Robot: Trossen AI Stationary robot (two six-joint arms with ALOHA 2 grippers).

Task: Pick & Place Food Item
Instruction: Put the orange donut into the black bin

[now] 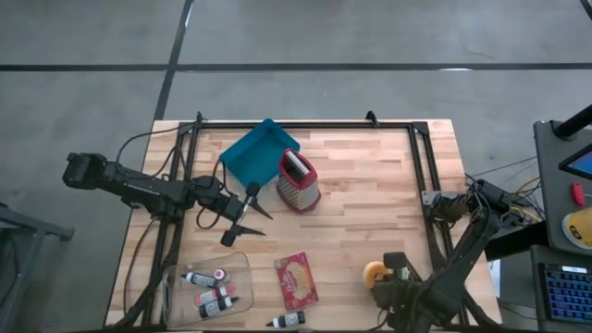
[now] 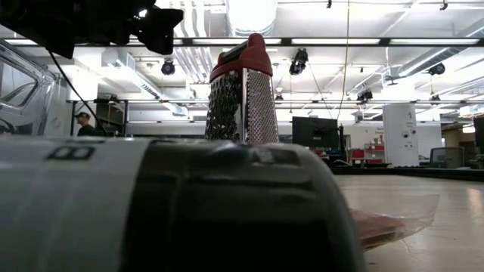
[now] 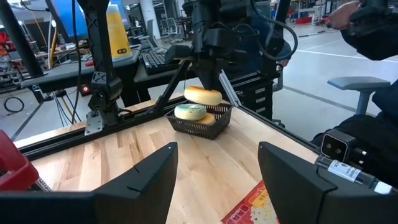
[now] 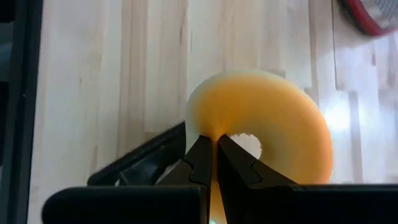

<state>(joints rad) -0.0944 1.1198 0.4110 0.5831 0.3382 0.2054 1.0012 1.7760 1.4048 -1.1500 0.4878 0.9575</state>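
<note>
You are holding the bagel (image 4: 264, 127) pinched in the right gripper (image 4: 214, 155) just above the basket (image 3: 200, 126), lowering next, while your left gripper (image 3: 214, 180) is waiting wide open.

Grey concrete floor (image 1: 370, 32) with dark seam lines surrounds the light wooden slatted bench (image 1: 370, 194). Open industrial ceiling with white beams and bright strip lights (image 2: 253, 13) overhead. Person in dark cap (image 2: 83, 125) stands far off at 9 o'clock. Grey office chair (image 3: 357, 87) at 3 o'clock. Dark monitor (image 2: 314, 132) behind.
</note>
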